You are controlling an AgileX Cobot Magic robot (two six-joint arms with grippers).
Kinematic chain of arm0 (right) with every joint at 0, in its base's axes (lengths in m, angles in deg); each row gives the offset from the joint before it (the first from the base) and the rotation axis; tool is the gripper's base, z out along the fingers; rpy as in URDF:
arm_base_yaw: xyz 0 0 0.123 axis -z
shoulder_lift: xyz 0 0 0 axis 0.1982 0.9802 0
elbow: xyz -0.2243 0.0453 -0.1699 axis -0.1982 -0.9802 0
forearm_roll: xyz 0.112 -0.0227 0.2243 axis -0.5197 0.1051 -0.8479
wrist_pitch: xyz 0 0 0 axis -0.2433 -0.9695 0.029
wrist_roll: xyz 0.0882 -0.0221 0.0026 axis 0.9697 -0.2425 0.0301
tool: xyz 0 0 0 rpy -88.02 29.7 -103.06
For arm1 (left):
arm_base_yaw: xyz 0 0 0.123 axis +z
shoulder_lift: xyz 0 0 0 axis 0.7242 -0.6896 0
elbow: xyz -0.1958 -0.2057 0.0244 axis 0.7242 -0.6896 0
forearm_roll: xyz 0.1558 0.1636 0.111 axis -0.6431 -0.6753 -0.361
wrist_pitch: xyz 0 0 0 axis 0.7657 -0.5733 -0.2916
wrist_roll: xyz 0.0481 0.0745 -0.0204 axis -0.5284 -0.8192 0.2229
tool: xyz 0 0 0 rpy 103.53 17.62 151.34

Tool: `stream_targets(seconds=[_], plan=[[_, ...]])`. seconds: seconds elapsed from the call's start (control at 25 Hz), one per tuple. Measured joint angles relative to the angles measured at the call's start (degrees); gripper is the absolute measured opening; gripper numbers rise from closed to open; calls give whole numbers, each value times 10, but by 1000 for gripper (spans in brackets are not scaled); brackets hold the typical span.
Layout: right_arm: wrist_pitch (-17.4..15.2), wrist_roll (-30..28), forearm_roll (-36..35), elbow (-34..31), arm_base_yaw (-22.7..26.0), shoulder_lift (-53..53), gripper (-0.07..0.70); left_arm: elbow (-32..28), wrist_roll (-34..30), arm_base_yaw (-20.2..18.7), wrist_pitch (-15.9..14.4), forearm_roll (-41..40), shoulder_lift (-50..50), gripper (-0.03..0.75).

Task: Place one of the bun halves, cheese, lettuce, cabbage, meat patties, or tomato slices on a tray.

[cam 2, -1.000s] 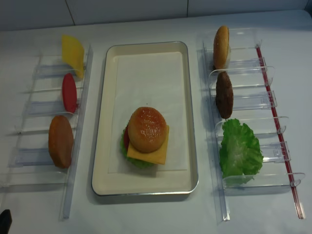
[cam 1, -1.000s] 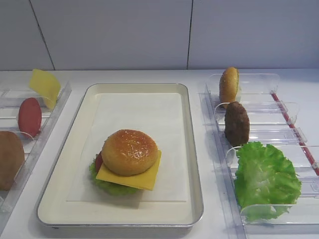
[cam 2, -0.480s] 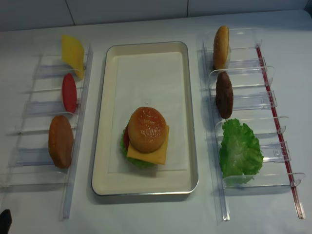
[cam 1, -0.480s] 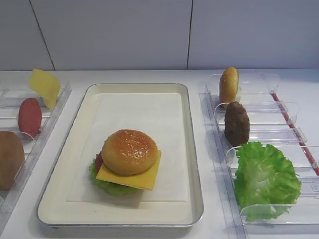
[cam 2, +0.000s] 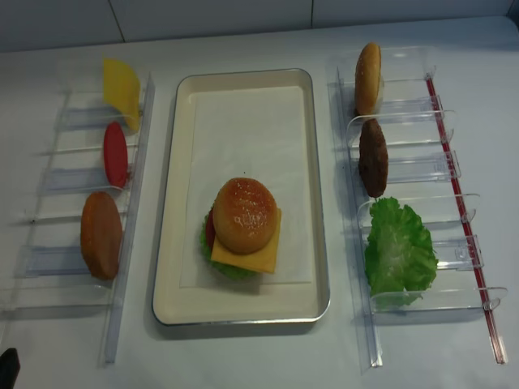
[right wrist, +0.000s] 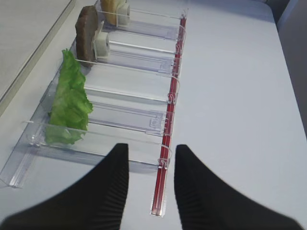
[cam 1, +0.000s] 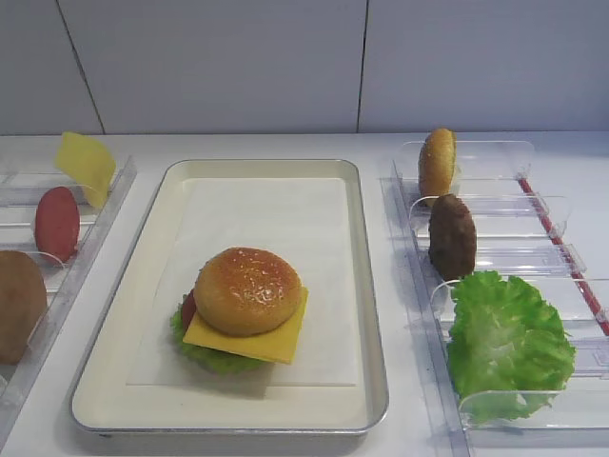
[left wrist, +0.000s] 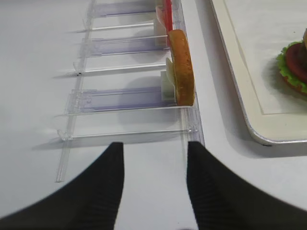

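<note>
On the cream tray (cam 1: 371,286) sits a stack: a domed bun half (cam 1: 247,290) on yellow cheese (cam 1: 276,338), with a tomato slice (cam 1: 188,309) and lettuce (cam 1: 205,357) beneath. The right rack holds a bun half (cam 1: 438,164), a meat patty (cam 1: 452,236) and lettuce (cam 1: 509,343). In the left rack stand cheese (cam 1: 86,164), a tomato slice (cam 1: 57,224) and a bun half (cam 1: 17,305). No cabbage is in view. My right gripper (right wrist: 149,151) is open and empty near the right rack's front end. My left gripper (left wrist: 154,148) is open and empty before the left rack.
The clear slotted racks (cam 2: 422,170) (cam 2: 81,170) flank the tray, the right one edged by a red strip (right wrist: 168,143). A white wall (cam 1: 304,67) backs the table. The tray's far half (cam 2: 243,113) holds only paper liner.
</note>
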Motion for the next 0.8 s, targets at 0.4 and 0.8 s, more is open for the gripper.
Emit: stream_targets(seconds=[0.4,0.8], plan=[[0,0,0,0,0,0,286,0,0,0,0,0,0,326],[0,2,0,0,0,0,286,0,0,0,0,0,0,326]])
